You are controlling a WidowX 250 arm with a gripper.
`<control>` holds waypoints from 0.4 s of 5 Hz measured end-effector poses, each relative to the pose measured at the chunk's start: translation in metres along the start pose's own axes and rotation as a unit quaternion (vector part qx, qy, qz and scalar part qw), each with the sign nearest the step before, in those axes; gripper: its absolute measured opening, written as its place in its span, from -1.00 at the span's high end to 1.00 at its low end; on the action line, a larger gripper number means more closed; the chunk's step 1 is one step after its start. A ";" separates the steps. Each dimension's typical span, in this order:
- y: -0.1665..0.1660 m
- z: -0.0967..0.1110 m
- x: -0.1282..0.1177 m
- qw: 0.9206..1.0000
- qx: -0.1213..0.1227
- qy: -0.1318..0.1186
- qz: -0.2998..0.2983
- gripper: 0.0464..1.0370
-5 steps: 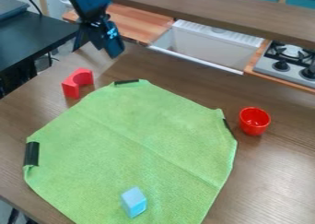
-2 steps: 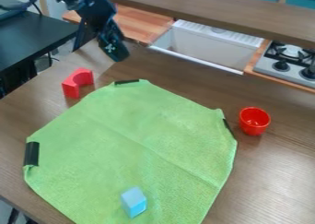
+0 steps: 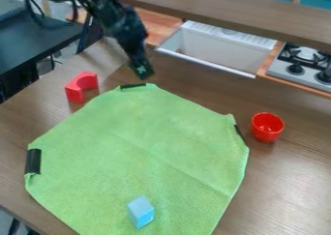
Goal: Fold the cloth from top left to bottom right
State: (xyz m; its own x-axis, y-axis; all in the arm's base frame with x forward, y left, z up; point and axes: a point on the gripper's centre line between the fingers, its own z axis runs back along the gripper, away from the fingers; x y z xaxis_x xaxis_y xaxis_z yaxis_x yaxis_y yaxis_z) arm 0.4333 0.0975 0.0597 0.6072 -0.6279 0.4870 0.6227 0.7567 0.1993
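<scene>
Fuzzy green cloth [image 3: 136,152], roughly octagonal, spread on a wood-grain table [image 3: 291,185]. Near the cloth's top edge, a black gripper [image 3: 142,72]; whether spread or pressed together, I cannot tell. Smooth pale-blue block [image 3: 140,212] on the cloth's lower part; glossy, round red cup [image 3: 267,127] to its right.

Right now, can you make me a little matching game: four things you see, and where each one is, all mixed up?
Things:
1. Red cup
2. Blue block
3. Gripper
4. Red arch

Places:
A. Near the cloth's top edge, by its top black clip
B. On the table, just past the cloth's right side
C. On the table, off the cloth's upper left
D. On the cloth, in its lower part

Right pairs: 1-B, 2-D, 3-A, 4-C
</scene>
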 end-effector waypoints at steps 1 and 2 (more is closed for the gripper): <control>0.004 -0.018 0.007 1.000 0.009 0.014 -0.001 -0.93; 0.014 -0.029 0.004 0.999 0.015 0.030 0.001 -0.93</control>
State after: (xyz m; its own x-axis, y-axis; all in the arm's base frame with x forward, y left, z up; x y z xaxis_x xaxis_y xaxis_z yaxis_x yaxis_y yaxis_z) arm 0.4590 0.1004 0.0403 0.6372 -0.6358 0.4356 0.6072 0.7622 0.2244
